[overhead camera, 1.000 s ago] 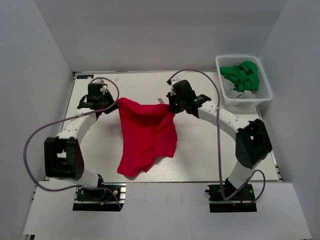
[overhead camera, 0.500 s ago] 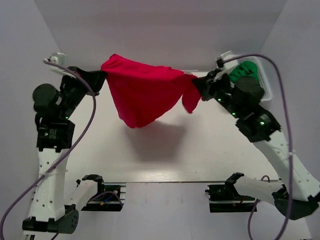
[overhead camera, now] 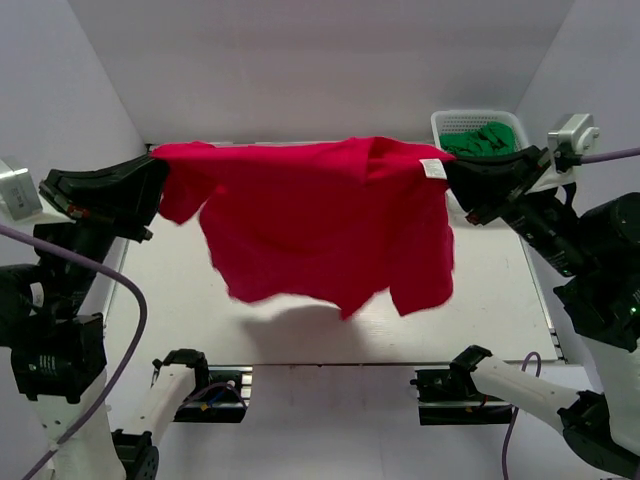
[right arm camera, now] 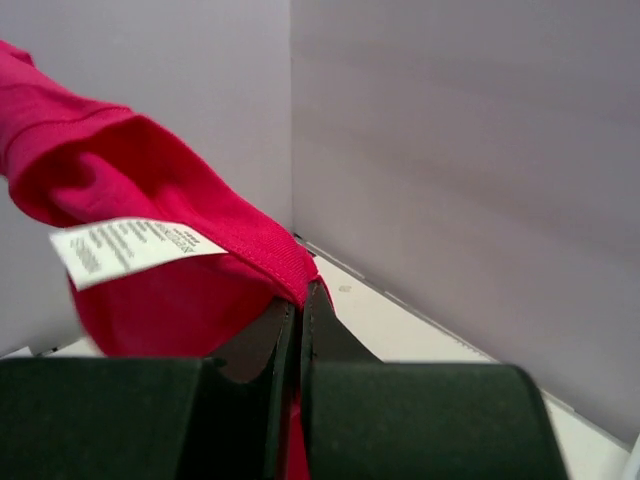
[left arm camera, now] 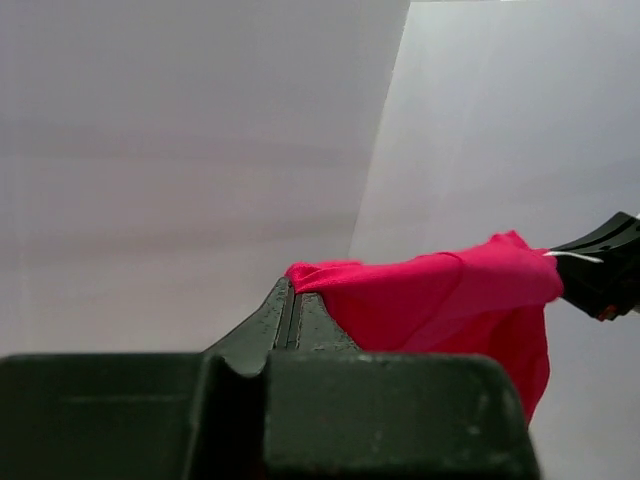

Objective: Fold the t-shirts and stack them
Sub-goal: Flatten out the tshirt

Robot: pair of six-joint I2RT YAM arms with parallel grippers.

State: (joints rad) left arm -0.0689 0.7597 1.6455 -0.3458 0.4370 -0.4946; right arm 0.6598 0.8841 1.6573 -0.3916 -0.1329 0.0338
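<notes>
A bright red t-shirt (overhead camera: pixel 320 220) hangs spread wide in the air above the table, stretched between my two grippers. My left gripper (overhead camera: pixel 155 170) is shut on its left top corner; in the left wrist view the red t-shirt (left arm camera: pixel 430 300) runs off from the gripper (left arm camera: pixel 290 285). My right gripper (overhead camera: pixel 450 178) is shut on the right top edge, by the white label (overhead camera: pixel 433 168). The right wrist view has the t-shirt's hem (right arm camera: pixel 240 240) pinched in the gripper (right arm camera: pixel 300 290), with the label (right arm camera: pixel 130 245) hanging beside it.
A white lattice basket (overhead camera: pixel 445 122) holding green cloth (overhead camera: pixel 483 138) stands at the back right, partly behind my right arm. The white table (overhead camera: pixel 500 300) lies below the shirt, walled by grey panels.
Both arms have risen and drawn apart. The red t-shirt went from a crumpled hang over the table to a wide stretched sheet held high.
</notes>
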